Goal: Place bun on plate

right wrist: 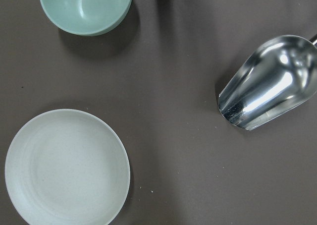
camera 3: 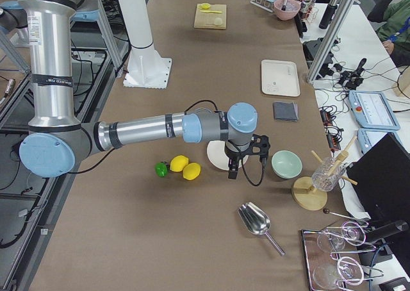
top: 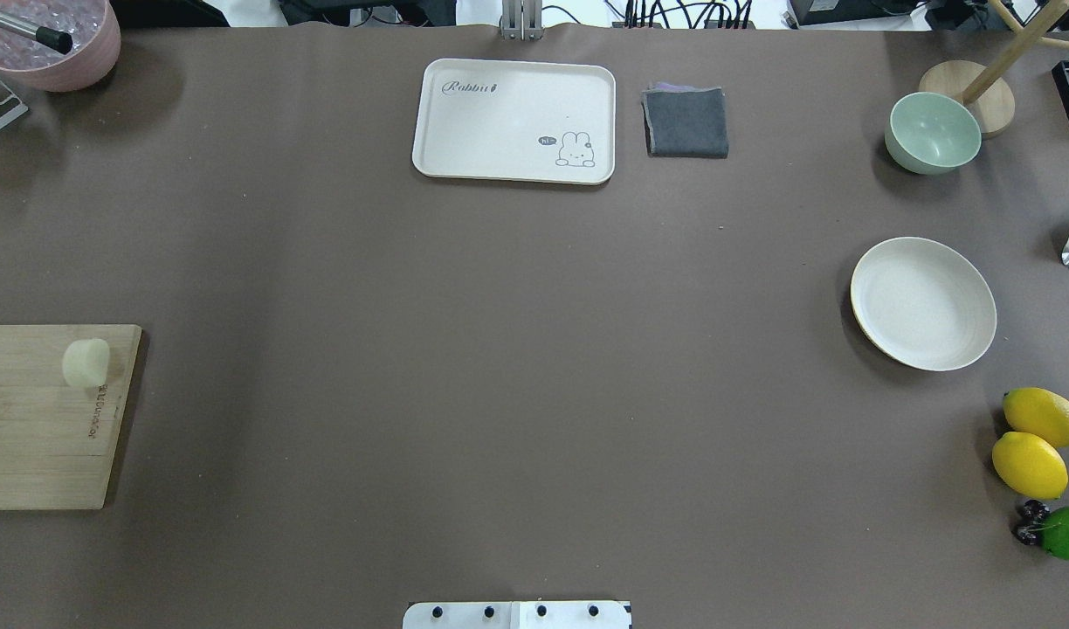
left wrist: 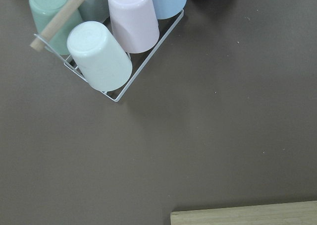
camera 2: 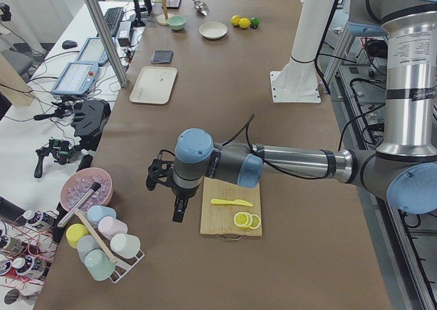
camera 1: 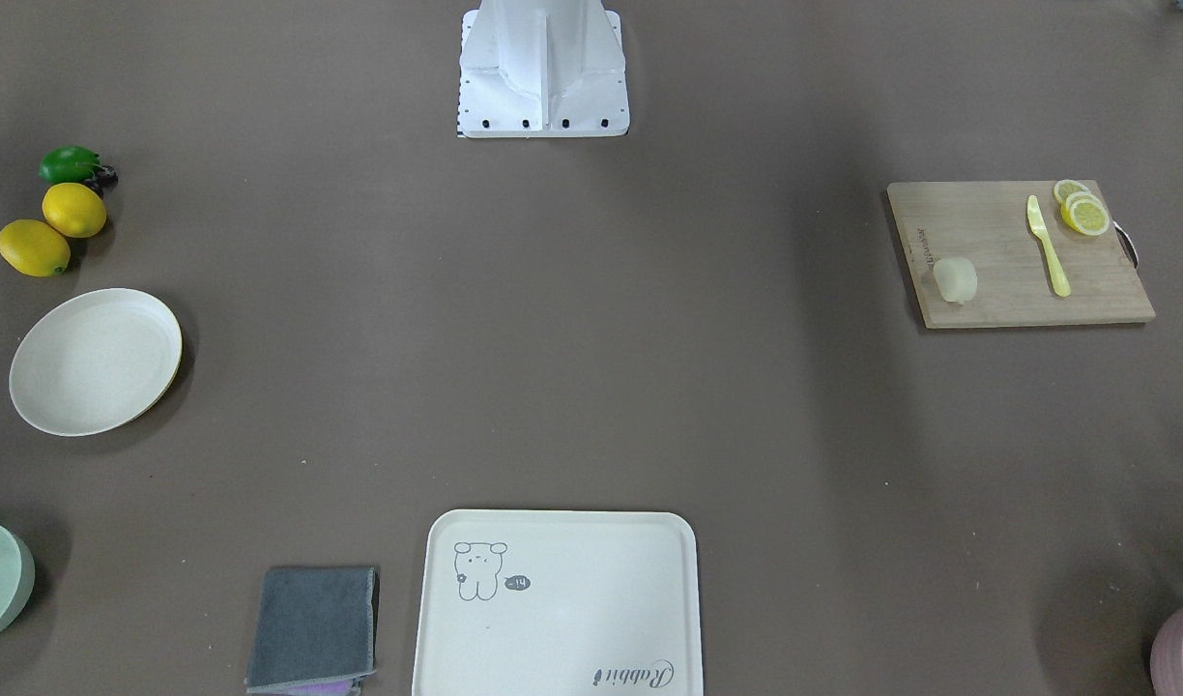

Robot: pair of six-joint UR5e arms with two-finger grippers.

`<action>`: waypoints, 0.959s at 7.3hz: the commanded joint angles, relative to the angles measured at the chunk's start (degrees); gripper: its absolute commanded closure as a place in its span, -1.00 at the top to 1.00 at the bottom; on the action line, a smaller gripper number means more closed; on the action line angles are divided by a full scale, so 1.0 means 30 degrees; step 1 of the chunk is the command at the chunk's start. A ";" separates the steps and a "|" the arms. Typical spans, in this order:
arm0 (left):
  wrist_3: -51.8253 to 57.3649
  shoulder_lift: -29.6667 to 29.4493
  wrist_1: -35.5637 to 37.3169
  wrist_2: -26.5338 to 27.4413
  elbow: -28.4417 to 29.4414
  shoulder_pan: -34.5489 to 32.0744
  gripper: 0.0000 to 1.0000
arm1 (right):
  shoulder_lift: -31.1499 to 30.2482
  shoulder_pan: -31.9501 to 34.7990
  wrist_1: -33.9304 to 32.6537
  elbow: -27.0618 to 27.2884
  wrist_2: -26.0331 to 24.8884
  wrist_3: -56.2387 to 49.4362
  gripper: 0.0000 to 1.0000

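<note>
Both aloft, left claw, right claw (both open); bun untouched.

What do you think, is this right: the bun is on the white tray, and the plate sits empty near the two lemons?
One slip: the bun lies on the wooden cutting board, not the white tray, as the exterior front-facing view shows. The plate sits empty near the two lemons.

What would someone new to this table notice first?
The small pale cream bun sits on the wooden cutting board at the robot's left end, sharing it with yellow lemon slices and a yellow knife. The round cream-white plate lies empty at the opposite end, near two whole yellow lemons.
</note>
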 commanded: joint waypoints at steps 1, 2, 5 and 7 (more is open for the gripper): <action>0.0001 0.0105 0.0011 0.0028 -0.0088 -0.0117 0.95 | -0.0048 -0.0027 -0.0025 -0.0114 -0.0053 0.0019 1.00; 0.0001 0.0105 0.0011 0.0029 -0.0031 -0.0117 0.95 | -0.0166 -0.0027 -0.0026 -0.0114 -0.0024 0.0019 1.00; 0.0001 0.0105 0.0011 0.0145 0.0087 -0.0088 0.95 | -0.0313 0.0002 0.0003 -0.0114 -0.0053 -0.0010 1.00; 0.0001 -0.0128 0.0011 0.0175 0.0406 0.0000 0.95 | -0.0196 0.0002 0.0004 -0.0114 -0.0285 -0.0010 1.00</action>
